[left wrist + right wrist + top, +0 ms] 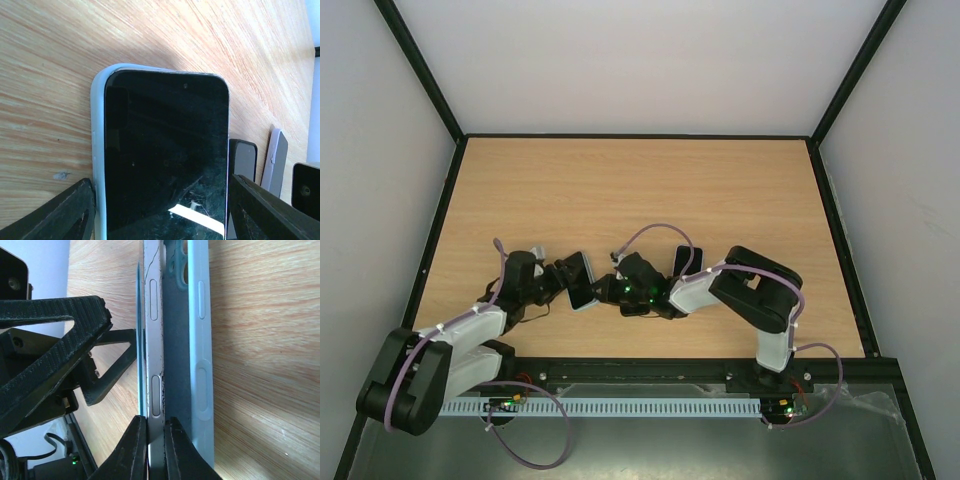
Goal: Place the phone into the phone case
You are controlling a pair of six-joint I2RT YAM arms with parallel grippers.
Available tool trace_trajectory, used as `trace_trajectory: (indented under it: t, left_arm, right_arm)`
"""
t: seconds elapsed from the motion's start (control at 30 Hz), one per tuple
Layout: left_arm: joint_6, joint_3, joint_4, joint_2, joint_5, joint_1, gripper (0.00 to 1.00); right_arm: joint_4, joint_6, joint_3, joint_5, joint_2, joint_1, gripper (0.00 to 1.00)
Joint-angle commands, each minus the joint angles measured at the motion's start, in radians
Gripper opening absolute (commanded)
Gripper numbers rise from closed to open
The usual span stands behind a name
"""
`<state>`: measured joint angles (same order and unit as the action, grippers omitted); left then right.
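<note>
Left gripper (162, 180) is part open across the phone (165, 150), dark screen upward, one long side seated in the light-blue phone case (98, 150). Right gripper (156, 425) is pinched on the phone's own pale side edge.

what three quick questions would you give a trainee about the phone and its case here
1. True or false: the phone has its dark screen facing the left wrist camera.
2. Pick one: what colour is the phone case that wraps the phone's edge? A red, B light blue, C black.
3. Fill the gap: the left claw has one finger on each ____ of the phone.

Key: 1 true; 2 B; 3 side.
</note>
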<state>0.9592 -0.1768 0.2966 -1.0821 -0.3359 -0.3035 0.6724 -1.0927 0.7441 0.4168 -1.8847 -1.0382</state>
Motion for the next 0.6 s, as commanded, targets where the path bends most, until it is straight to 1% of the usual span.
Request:
trace_trajectory:
  t: [0.0, 0.07, 0.17, 0.27, 0.4, 0.57]
  left_arm:
    - [0.017, -0.019, -0.112, 0.014, -0.065, -0.017, 0.72]
    - [0.018, -0.027, -0.139, 0.025, -0.047, -0.017, 0.7]
    - [0.01, -0.041, -0.17, 0.033, -0.016, -0.016, 0.69]
    - [0.005, -0.047, -0.188, 0.02, 0.0, -0.009, 0.67]
    - [-0.008, -0.049, -0.195, 0.003, -0.004, 0.01, 0.66]
    - [-0.023, -0.049, -0.187, -0.004, -0.018, 0.036, 0.66]
  right_arm:
    - [-0.199, 0.052, 0.017, -0.062, 0.008, -0.033, 0.12]
    - [-0.228, 0.058, 0.015, -0.078, 0.03, -0.03, 0.19]
    - [-0.256, 0.062, 0.015, -0.096, 0.058, -0.03, 0.32]
    - [-0.283, 0.064, 0.016, -0.119, 0.093, -0.03, 0.41]
    - [-0.317, 0.071, 0.02, -0.151, 0.138, -0.027, 0.46]
    - [-0.346, 0.077, 0.034, -0.179, 0.163, -0.024, 0.47]
